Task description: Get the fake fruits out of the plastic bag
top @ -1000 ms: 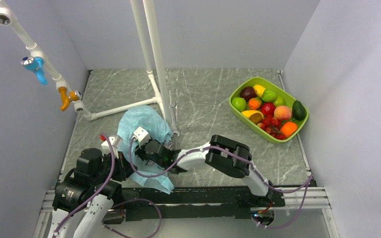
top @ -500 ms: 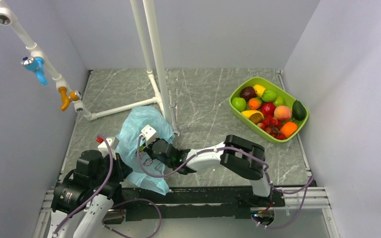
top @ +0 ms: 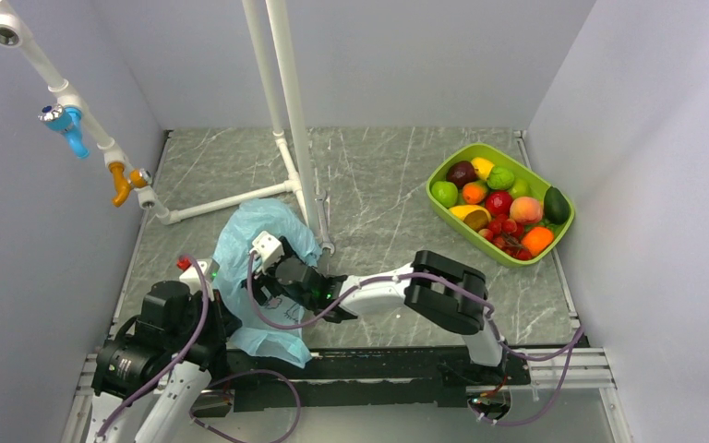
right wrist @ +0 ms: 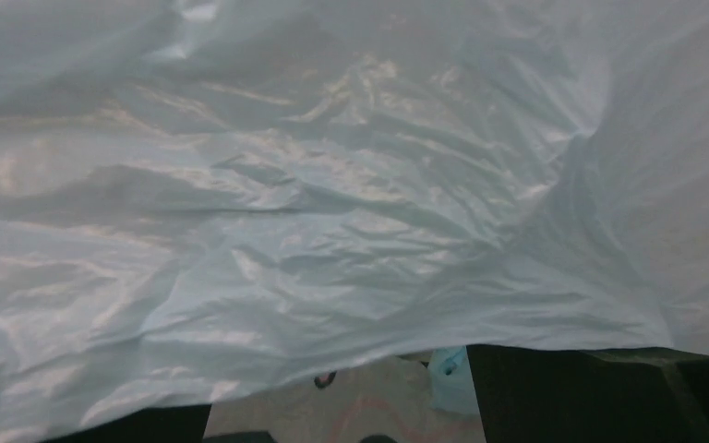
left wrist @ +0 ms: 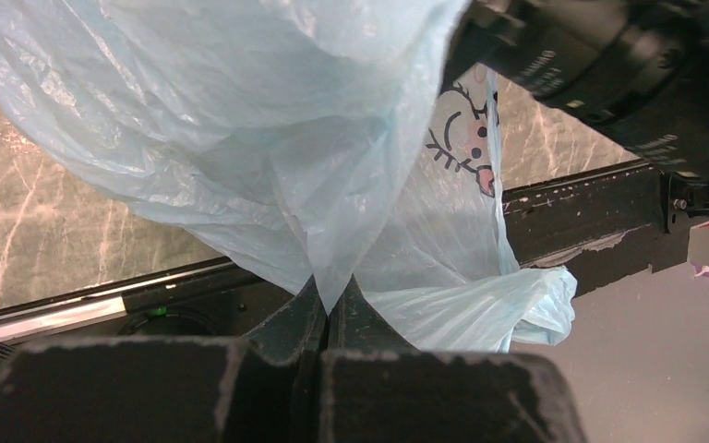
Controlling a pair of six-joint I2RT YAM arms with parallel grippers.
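Note:
The light-blue plastic bag [top: 260, 233] lies crumpled at the near left of the table. My left gripper [left wrist: 332, 300] is shut on a fold of the bag [left wrist: 268, 148], which hangs in front of it. My right gripper [top: 282, 275] is pushed into the bag. In the right wrist view its dark fingers [right wrist: 600, 392] stand apart, with bag film [right wrist: 332, 185] draped over them and nothing between them. No fruit shows in the bag. Several fake fruits [top: 498, 201] lie in the lime-green tray [top: 462, 238] at the far right.
A white pipe frame [top: 286, 120] stands upright just behind the bag, with its foot bars on the table. A slanted pipe with blue and orange taps [top: 76, 129] runs along the left wall. Grey walls close in three sides. A black rail [left wrist: 591, 221] runs along the near edge.
My right gripper went slightly right and then back left inside the bag. The bag's near end shifted left, and my left arm drew slightly back toward the near edge with it.

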